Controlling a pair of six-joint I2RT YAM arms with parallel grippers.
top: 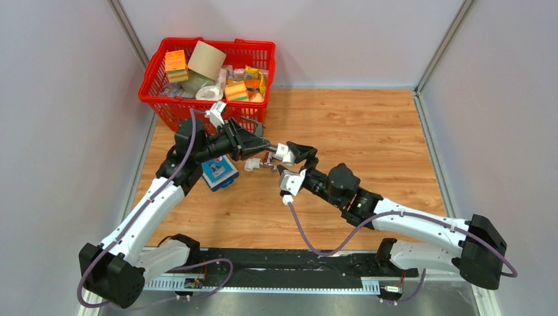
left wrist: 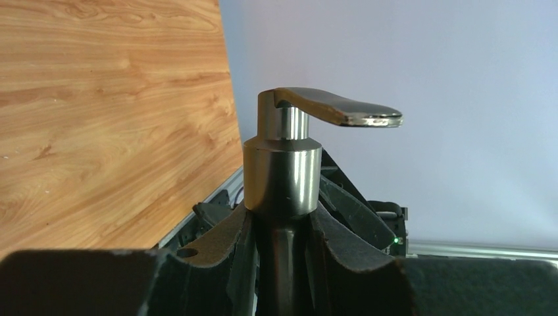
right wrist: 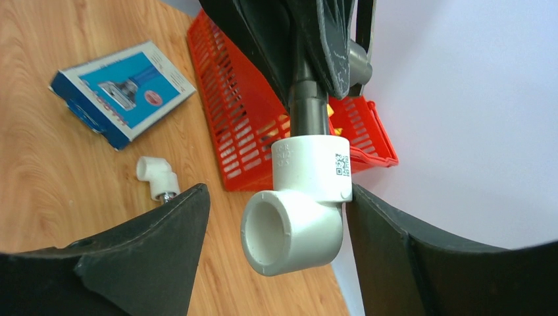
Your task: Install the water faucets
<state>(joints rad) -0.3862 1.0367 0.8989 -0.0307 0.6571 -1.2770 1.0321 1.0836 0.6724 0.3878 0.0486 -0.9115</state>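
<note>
My left gripper [top: 258,150] [left wrist: 283,237] is shut on the shiny silver water faucet [left wrist: 283,171], whose flat lever handle [left wrist: 342,108] points right above the pads. A white elbow fitting [right wrist: 303,210] [top: 284,153] hangs on the faucet's lower end. My right gripper [right wrist: 273,230] [top: 286,164] stands open around this elbow; the right finger [right wrist: 395,250] touches it, the left finger [right wrist: 158,250] is apart. A second white elbow [right wrist: 156,176] [top: 252,164] with a bit of chrome lies on the table.
A blue-and-white box [top: 218,172] [right wrist: 122,92] lies on the wooden table beside the left arm. A red basket [top: 155,76] [right wrist: 250,131] full of several items stands at the back left. Grey walls enclose the table.
</note>
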